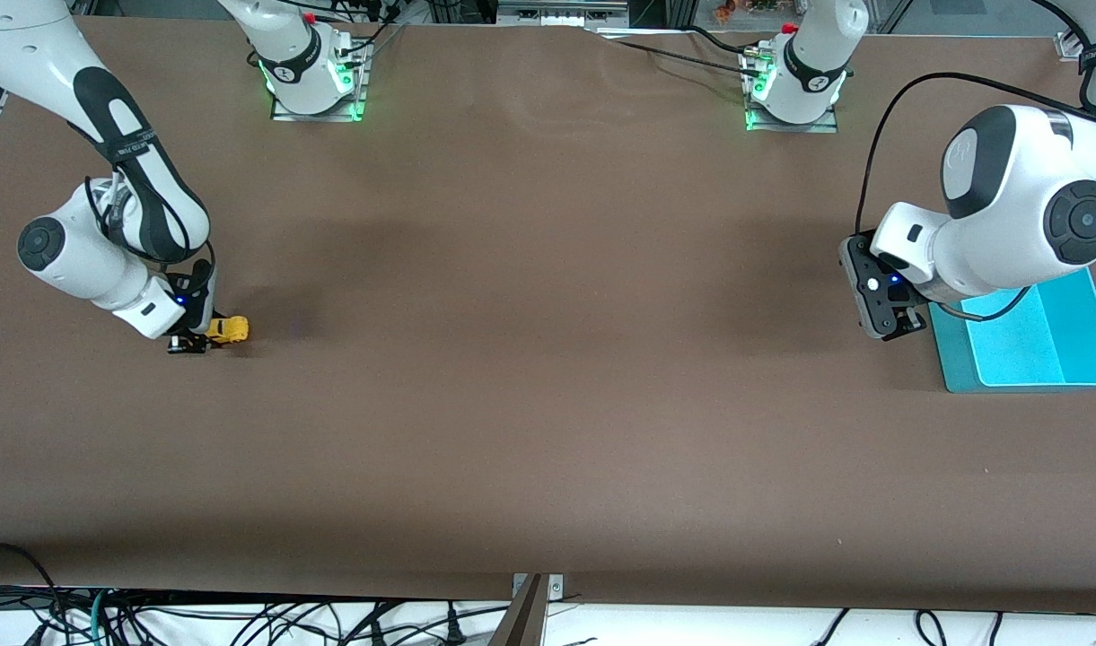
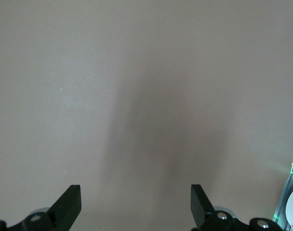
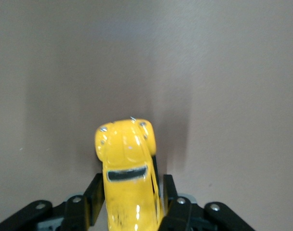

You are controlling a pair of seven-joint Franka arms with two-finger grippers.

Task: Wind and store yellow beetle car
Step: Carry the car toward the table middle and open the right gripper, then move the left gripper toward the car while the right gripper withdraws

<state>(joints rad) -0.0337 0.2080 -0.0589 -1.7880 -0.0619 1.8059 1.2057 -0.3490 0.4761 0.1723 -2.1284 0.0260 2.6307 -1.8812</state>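
A brown tabletop (image 1: pixel 548 377) stretches between two white robot arms whose bases stand along its edge farthest from the front camera. At the left arm's end of the tabletop lies a shallow turquoise tray (image 1: pixel 1041 345), partly covered by the bulky wrist of the left arm. The left gripper (image 1: pixel 907 327) waits there, high above the tabletop at the tray's edge that faces the right arm's end, with its jaws spread wide and nothing between them; the left wrist view shows only bare brown surface past its two black fingertips (image 2: pixel 69 204). At the right arm's end, the right gripper (image 1: pixel 193 341) is down at the tabletop, its jaws flanking the rear part of the yellow beetle car (image 1: pixel 229 330). In the right wrist view the yellow beetle car (image 3: pixel 127 168) sits between the black fingers (image 3: pixel 173 204) with its rounded end pointing away from the gripper, but whether the fingers actually press its sides cannot be told.
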